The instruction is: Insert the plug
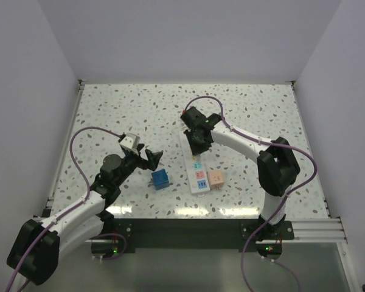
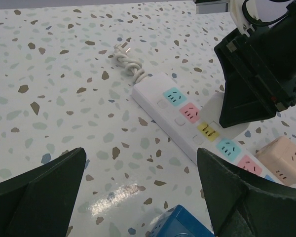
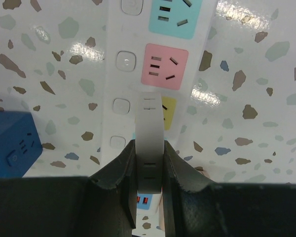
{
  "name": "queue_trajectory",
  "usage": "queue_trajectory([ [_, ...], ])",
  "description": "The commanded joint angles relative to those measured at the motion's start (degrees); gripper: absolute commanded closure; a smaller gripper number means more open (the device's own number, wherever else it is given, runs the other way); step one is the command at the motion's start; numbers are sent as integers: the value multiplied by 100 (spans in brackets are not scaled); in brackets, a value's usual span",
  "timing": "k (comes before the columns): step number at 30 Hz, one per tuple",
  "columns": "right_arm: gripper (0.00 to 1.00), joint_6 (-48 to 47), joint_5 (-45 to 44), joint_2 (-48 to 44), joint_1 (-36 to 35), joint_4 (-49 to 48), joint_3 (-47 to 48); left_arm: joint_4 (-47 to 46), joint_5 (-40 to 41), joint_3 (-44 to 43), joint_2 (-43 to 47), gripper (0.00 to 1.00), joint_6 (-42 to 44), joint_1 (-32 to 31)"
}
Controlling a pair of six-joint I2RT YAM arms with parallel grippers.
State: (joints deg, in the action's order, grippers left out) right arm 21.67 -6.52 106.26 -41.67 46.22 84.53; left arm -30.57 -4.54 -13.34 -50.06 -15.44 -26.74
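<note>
The white plug [image 3: 150,143] is pinched in the right claw [image 3: 150,150] over the power strip [image 3: 130,59]. It half hides the yellow socket [image 3: 169,112]. Its prongs are hidden, and contact cannot be told. The strip lies mid-surface [image 1: 109,109], well apart from the edges. 2 cubes flank it: blue [image 1: 160,179] left, peach [image 1: 216,179] just beside on the right. The left claw [image 1: 151,156] is spread wide near the blue cube.

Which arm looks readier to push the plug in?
Right: the right gripper is shut on the flat white plug, above the yellow socket of the long white power strip. The left gripper is open, empty.
</note>
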Motion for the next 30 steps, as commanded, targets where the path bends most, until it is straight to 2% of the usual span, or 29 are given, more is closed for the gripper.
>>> queue_trajectory([
  [1,100,100,-86,27,-8,19,213,-99,-91,7,93,0,-29,37],
  [30,100,355,-218,229,-263,-464,-270,-81,-56,34,137,0,-55,37],
])
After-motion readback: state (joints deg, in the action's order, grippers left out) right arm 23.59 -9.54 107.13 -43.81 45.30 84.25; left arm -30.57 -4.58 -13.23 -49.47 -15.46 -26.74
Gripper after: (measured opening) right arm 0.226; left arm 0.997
